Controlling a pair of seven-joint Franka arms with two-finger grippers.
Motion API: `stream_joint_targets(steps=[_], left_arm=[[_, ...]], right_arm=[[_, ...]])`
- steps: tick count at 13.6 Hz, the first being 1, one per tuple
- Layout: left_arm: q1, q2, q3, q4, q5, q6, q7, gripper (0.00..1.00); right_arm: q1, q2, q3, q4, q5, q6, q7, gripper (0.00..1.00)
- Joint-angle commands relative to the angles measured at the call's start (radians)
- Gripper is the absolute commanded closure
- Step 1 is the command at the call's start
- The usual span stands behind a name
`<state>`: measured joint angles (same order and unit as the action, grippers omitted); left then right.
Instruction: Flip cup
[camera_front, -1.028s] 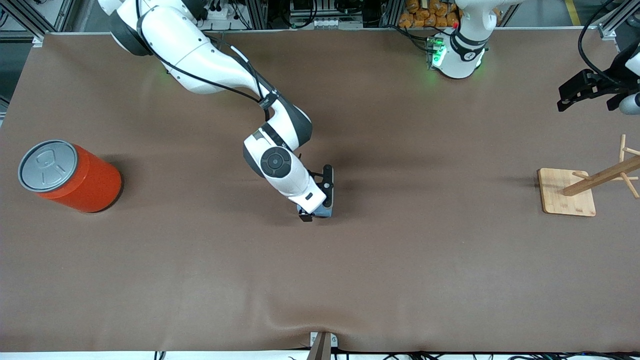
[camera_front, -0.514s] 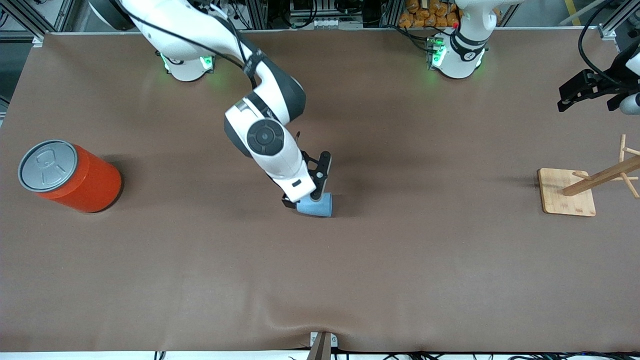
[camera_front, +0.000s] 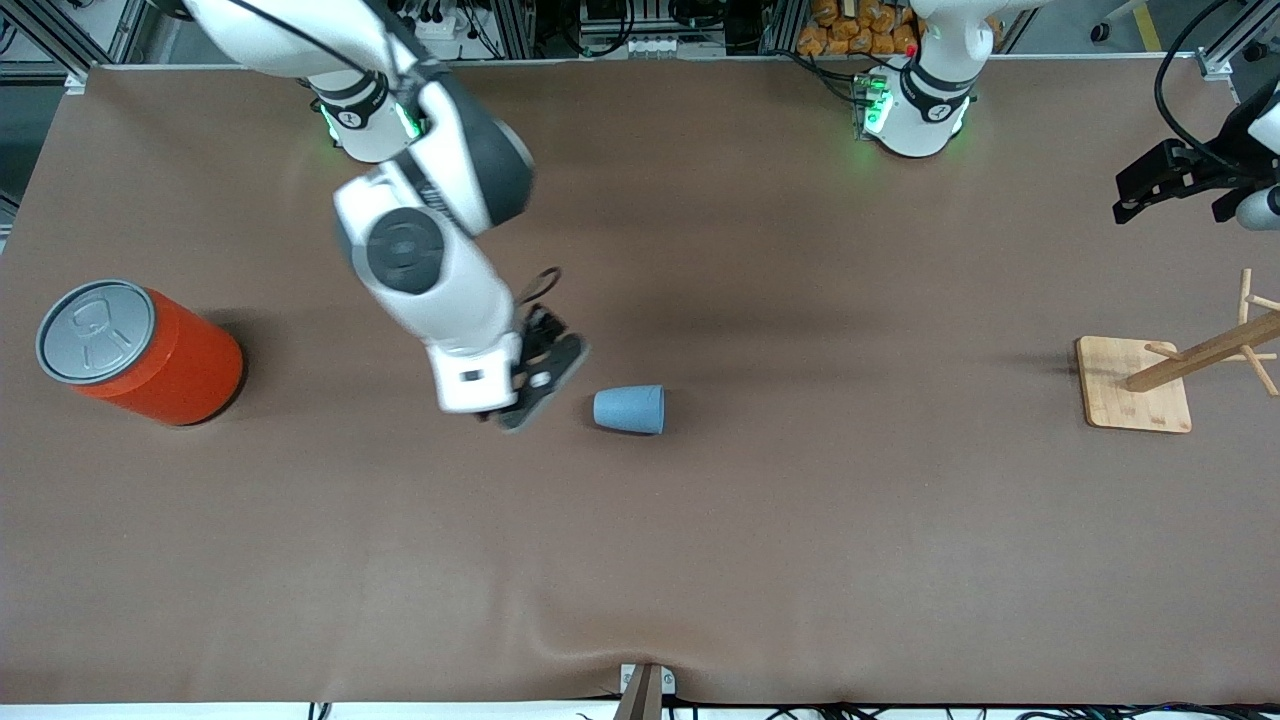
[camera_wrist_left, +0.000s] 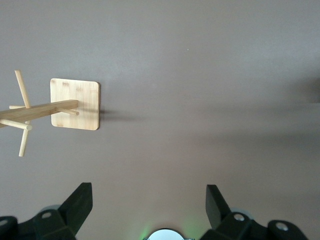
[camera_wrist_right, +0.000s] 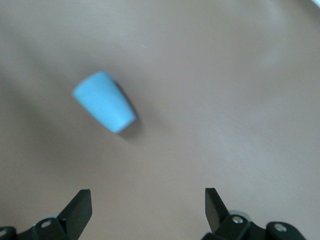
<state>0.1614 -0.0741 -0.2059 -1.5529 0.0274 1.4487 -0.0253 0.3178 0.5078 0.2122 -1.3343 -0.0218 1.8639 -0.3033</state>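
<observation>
The small light blue cup (camera_front: 629, 410) lies on its side in the middle of the brown table, its wider end toward the left arm's end, with nothing touching it. In the right wrist view the cup (camera_wrist_right: 104, 102) is some way off from the fingers. My right gripper (camera_front: 540, 385) hangs open and empty over the table beside the cup, toward the right arm's end; its fingertips (camera_wrist_right: 81, 201) stand wide apart. My left gripper (camera_front: 1165, 185) waits open and empty in the air at the left arm's end of the table, its fingers (camera_wrist_left: 82, 197) spread over bare table.
A large orange-red can (camera_front: 150, 355) with a grey lid stands near the right arm's end of the table. A wooden peg rack on a square base (camera_front: 1135, 385) stands near the left arm's end, and the rack's base (camera_wrist_left: 75, 104) also shows in the left wrist view.
My right gripper has drawn up and away from the cup toward the right arm's end, leaving the cup lying on the table. The left arm has not moved.
</observation>
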Motion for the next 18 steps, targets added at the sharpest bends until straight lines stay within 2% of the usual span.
stream_joint_targets(steps=[1,5,8,15,18], left_arm=[[0.006,0.002,-0.006,0.005,0.0,-0.001,0.015,0.0],[0.006,-0.001,-0.007,0.004,0.0,-0.002,0.015,0.0],[0.007,-0.007,-0.006,0.002,0.0,-0.005,0.016,0.0],[0.007,-0.013,-0.009,-0.001,-0.001,-0.008,0.008,0.0],[0.007,-0.013,-0.009,-0.003,-0.001,-0.008,0.008,0.0]], right_arm=[[-0.092,-0.08,0.016,-0.036,-0.003,-0.063,0.024,0.0],[-0.235,-0.135,0.018,-0.036,-0.001,-0.141,0.026,0.0],[-0.298,-0.158,0.016,-0.037,-0.003,-0.221,0.026,0.0],[-0.306,-0.232,0.027,-0.157,0.002,-0.239,0.177,0.0],[-0.309,-0.242,0.026,-0.177,0.057,-0.238,0.179,0.0]])
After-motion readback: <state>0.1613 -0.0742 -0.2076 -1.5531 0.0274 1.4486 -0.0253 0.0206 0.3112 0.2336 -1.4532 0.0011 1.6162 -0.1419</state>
